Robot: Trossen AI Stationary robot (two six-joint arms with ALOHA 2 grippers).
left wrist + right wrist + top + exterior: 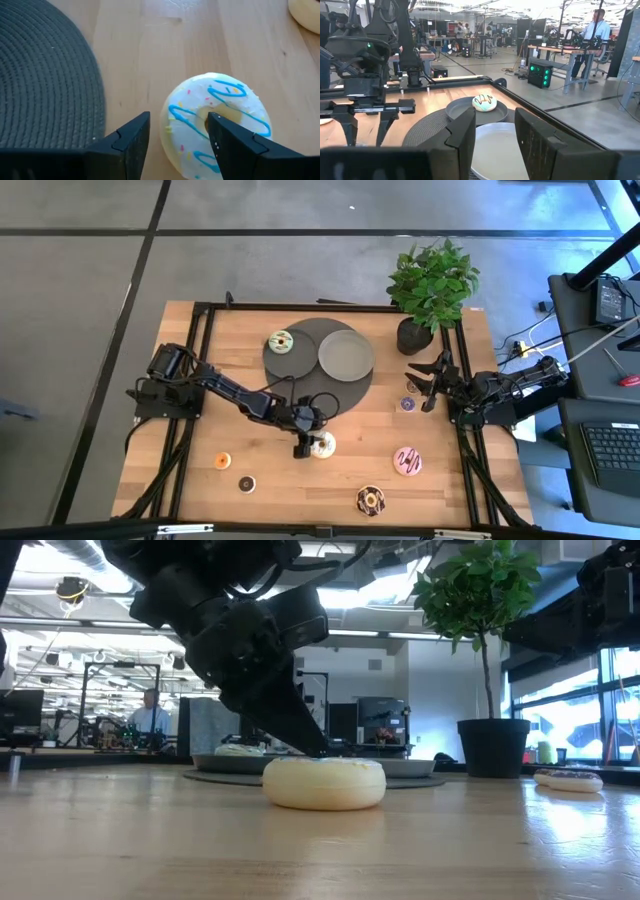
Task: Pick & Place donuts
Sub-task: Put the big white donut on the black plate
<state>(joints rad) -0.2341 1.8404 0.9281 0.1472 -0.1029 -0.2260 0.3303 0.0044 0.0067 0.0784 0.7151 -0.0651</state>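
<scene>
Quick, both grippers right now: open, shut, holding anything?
Left gripper: open, fingers straddling one side of the cream donut, not clamped.
Right gripper: open, empty, near the plant pot.

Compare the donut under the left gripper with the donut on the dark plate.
The cream donut lies on bare wood, the left gripper open around its rim; the white-green donut sits on the dark plate, untouched. The cream one has blue squiggles; the other, dark ones. Both are rings lying flat.

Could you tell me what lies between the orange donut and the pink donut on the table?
In the high view, the cream donut sits between the orange donut and the pink donut, with the left tool on it.
</scene>
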